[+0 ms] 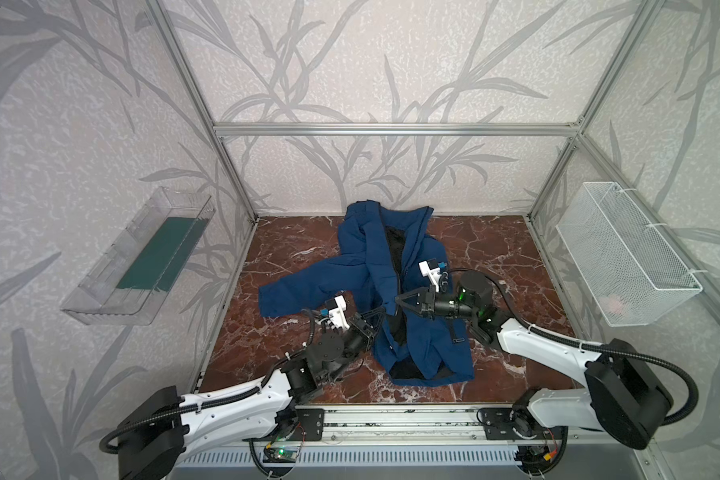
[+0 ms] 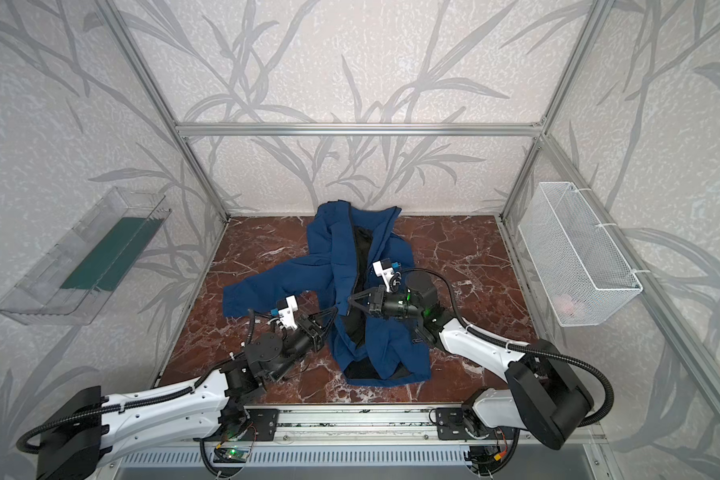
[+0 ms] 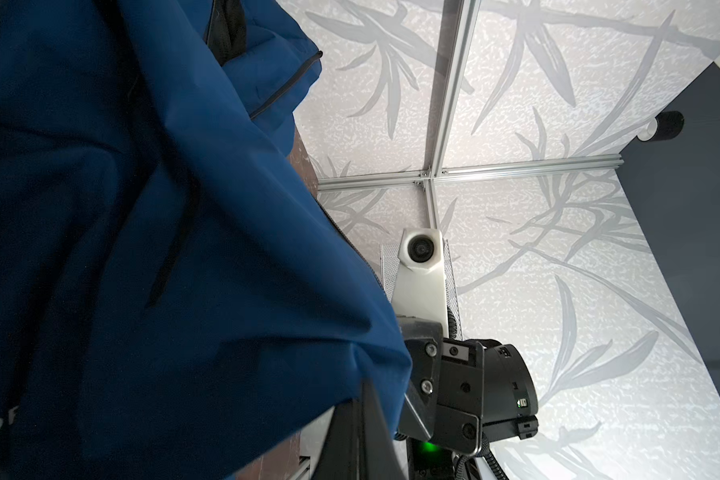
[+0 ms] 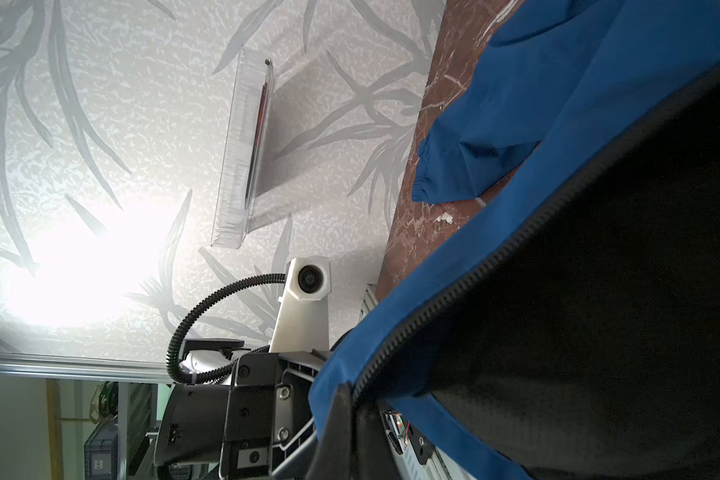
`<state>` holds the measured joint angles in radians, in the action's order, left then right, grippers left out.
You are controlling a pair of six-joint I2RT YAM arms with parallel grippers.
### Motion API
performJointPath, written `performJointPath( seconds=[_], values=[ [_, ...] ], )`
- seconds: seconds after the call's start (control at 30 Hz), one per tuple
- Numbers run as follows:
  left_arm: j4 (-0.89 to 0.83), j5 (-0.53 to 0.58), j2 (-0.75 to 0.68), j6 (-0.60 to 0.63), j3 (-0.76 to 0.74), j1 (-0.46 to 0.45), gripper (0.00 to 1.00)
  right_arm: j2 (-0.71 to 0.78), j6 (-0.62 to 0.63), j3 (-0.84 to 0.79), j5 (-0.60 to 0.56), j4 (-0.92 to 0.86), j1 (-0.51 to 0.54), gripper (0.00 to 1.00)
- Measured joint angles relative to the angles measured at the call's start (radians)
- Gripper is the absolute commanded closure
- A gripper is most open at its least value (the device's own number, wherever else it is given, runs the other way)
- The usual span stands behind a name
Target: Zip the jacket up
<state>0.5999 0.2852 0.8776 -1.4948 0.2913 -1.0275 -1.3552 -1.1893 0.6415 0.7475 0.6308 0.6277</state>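
The marble table (image 1: 495, 257) carries only the jacket. The jacket (image 1: 358, 249) lies across its middle, collar toward the back wall and hem toward my base rail. Its front is open on black lining, and one sleeve is flung out to my left.

A white wire basket (image 1: 624, 249) hangs on the right wall. A small pale thing (image 1: 614, 303) lies in its bottom, too faint for me to name. On the left wall sits a clear plastic tray (image 1: 100, 291) with a dark green sheet (image 1: 159, 257) flat on its floor.

My left gripper (image 1: 381, 312) has its jaws closed on the jacket's front edge on my left side. Just beside it, my right gripper (image 1: 398, 298) has its jaws clamped on the toothed zipper edge.
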Motion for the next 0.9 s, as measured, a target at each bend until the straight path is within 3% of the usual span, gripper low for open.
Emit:
performJointPath(
  seconds=[0.27,0.53,0.63,0.9],
  values=[
    [-0.139,-0.002,-0.069,0.021,0.039,0.000,1.00,-0.055,0.011,0.053,0.045,-0.031,0.000,1.00],
    [-0.143,0.003,-0.074,0.021,0.039,0.000,0.99,-0.074,0.020,0.053,0.076,-0.059,0.003,1.00],
    [-0.142,0.003,-0.062,0.021,0.039,0.000,0.91,-0.086,0.027,0.061,0.084,-0.076,0.006,1.00],
    [-0.135,0.014,-0.066,0.021,0.039,0.000,0.55,-0.093,0.064,0.089,0.102,-0.129,0.010,1.00]
  ],
)
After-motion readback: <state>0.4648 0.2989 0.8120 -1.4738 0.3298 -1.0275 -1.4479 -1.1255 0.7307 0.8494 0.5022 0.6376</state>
